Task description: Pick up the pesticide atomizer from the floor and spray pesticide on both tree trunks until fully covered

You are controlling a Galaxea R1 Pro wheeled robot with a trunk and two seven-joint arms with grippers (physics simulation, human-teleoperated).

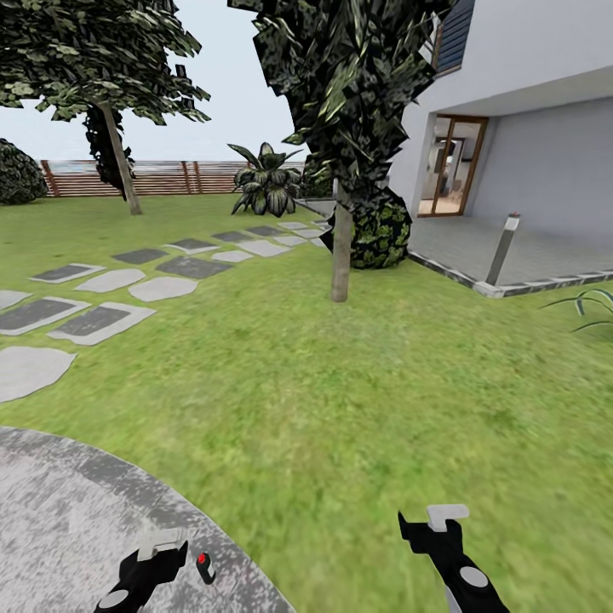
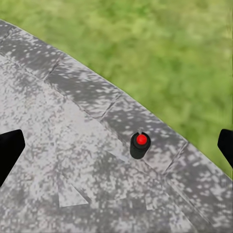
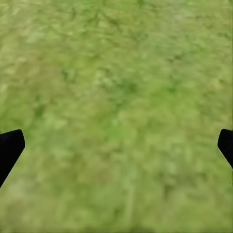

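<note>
The pesticide atomizer (image 1: pixel 204 567), a small dark bottle with a red top, stands upright on the grey concrete floor (image 1: pixel 77 511) near its curved edge. My left gripper (image 1: pixel 160 552) hangs open just left of it. In the left wrist view the atomizer (image 2: pixel 140 144) sits on the floor (image 2: pixel 58 145) below and between the spread fingers (image 2: pixel 9 150), untouched. My right gripper (image 1: pixel 441 526) is open over the garden lawn (image 1: pixel 340 409), with grass (image 3: pixel 116 107) beneath it. One tree trunk (image 1: pixel 341 251) rises mid-lawn ahead. A second tree trunk (image 1: pixel 124 174) stands far left by the fence (image 1: pixel 170 177).
Dark and pale stepping stones (image 1: pixel 102 319) cross the lawn at left. A grey bollard lamp (image 1: pixel 502 249) stands on the house patio (image 1: pixel 545 255) at right. A round dark bush (image 1: pixel 380 234) sits behind the near trunk, and a leafy plant (image 1: pixel 266 180) grows further back.
</note>
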